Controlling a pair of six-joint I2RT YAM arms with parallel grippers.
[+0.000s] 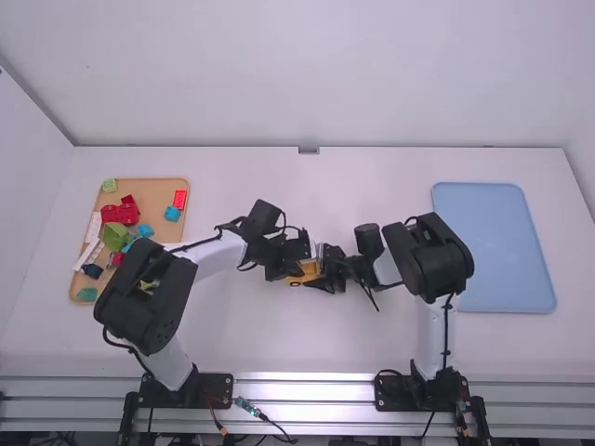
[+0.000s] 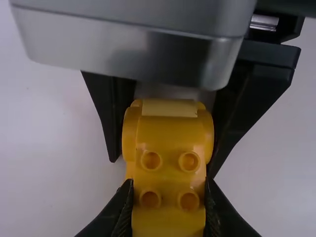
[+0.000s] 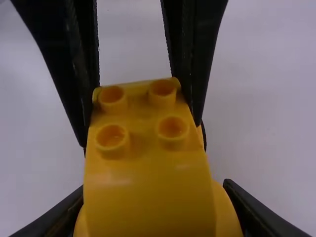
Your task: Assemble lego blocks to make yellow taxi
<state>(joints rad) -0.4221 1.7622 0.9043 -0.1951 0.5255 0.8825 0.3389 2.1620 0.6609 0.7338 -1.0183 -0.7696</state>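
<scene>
Closest to us, in the left wrist view, the left gripper [image 2: 168,197] is clamped on the studded end of the yellow taxi body [image 3: 143,182], its fingers pressed to either flank so that the studs [image 3: 172,129] stay uncovered. Just beyond, the right gripper [image 3: 154,192] is closed on the same body from the opposite end, a finger on each side of its broader, smooth part. We judge that the two share it so that one can steady while the other presses or turns, though we cannot tell whether this is one block or two already joined. Seen from the high view, the body is held at mid-table between the arms, where both can reach it evenly; whether it touches the surface we cannot make out. If the two pulls fall out of line, we think the smooth sides could slip or a joint spring loose. Out to the left sits the tan tray [image 1: 163,197] with its loose blocks, a red block [image 1: 125,212] and a green block [image 1: 117,234] among them, set under the left arm's reach for fetching. Across to the right lies the blue tray [image 1: 493,242], probably meant for the finished taxi.
</scene>
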